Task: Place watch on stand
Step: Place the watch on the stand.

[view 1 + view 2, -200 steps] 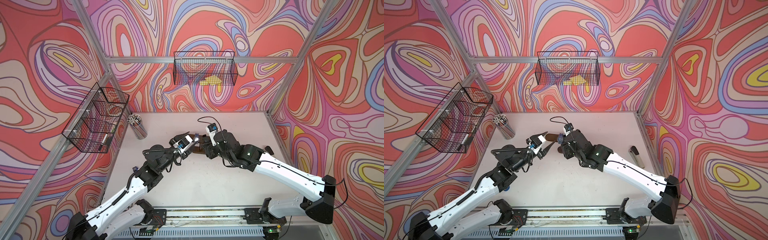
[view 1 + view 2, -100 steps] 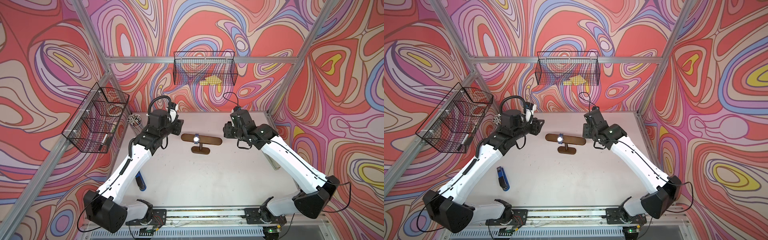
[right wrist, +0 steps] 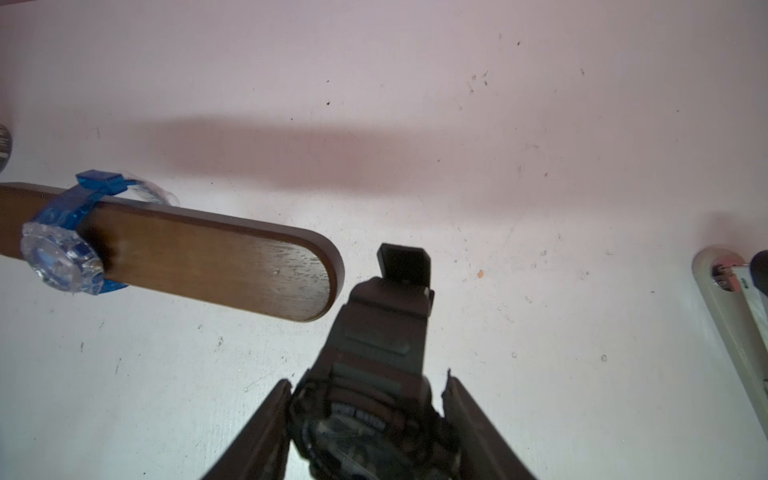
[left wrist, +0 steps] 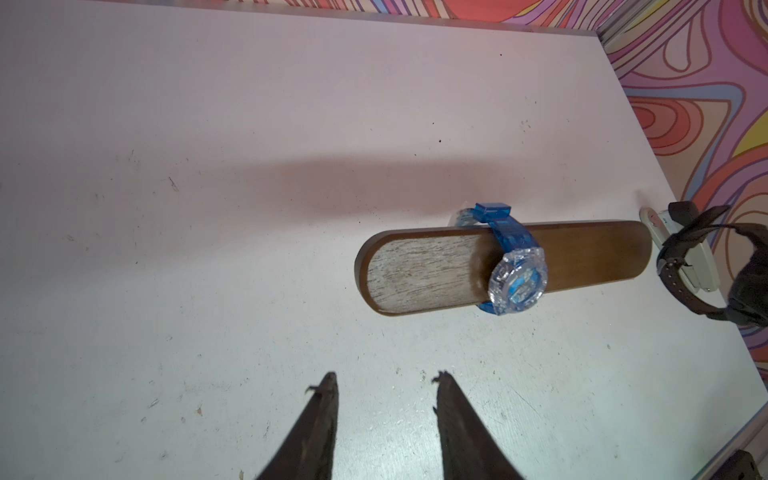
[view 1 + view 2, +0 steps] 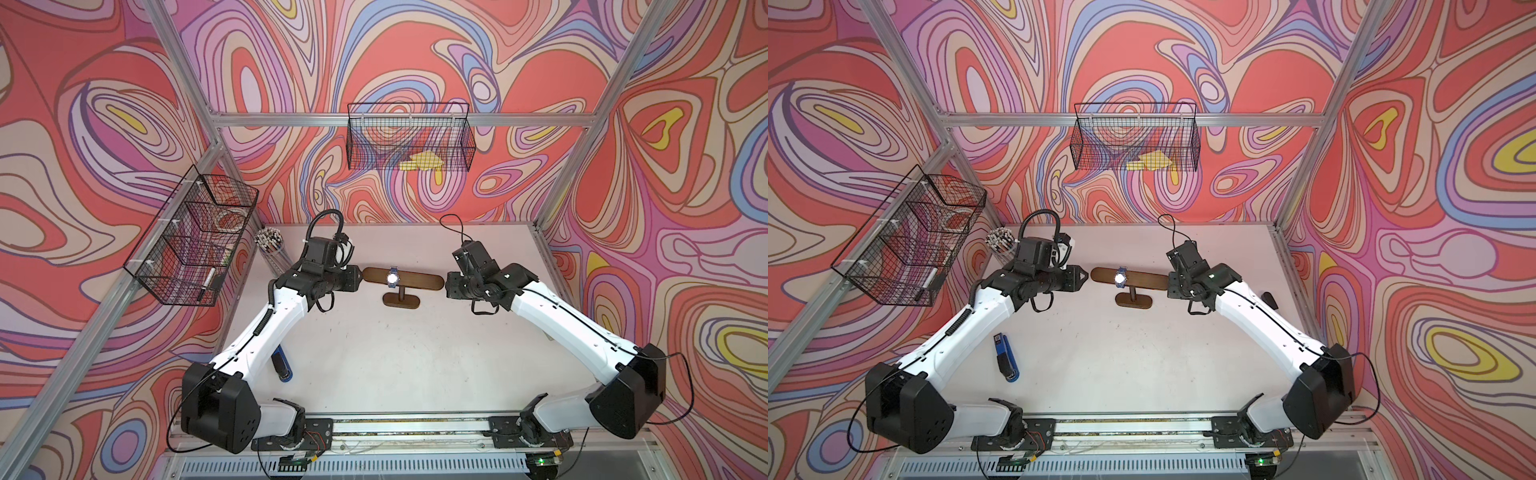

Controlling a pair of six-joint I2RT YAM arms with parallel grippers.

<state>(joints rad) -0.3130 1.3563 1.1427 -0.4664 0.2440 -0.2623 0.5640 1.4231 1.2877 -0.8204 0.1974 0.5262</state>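
The right gripper [image 3: 368,380] has its 2 jaws clamped on the case of a black watch [image 3: 376,345]. The dial faces the wrist camera, so the strap juts out ahead of the fingertips. In the left wrist view the strap reads as a closed loop. Gripping the case looks chosen to leave that loop free to slip over a bar end. The strap's tip sits just beside the rounded right end of the stand [image 3: 216,257], near it but apart, so nothing is threaded on yet. The left gripper [image 4: 384,376] is released, jaws parted with nothing between them. It hangs over bare table [image 4: 187,124], just off the bar's left end. From there it could brace the stand if the push from the other side rocks it, though that is only a guess. A blue watch [image 4: 517,278] wraps the bar near its middle, about over the post, with the dial on the near face and the clasp behind. So 1 watch is mounted and 1 remains. The stand is upright between the 2 arms, its small base on the table. The next move probably needs the loop lined up squarely with the bar end. A snagged strap could tip so slender a post.
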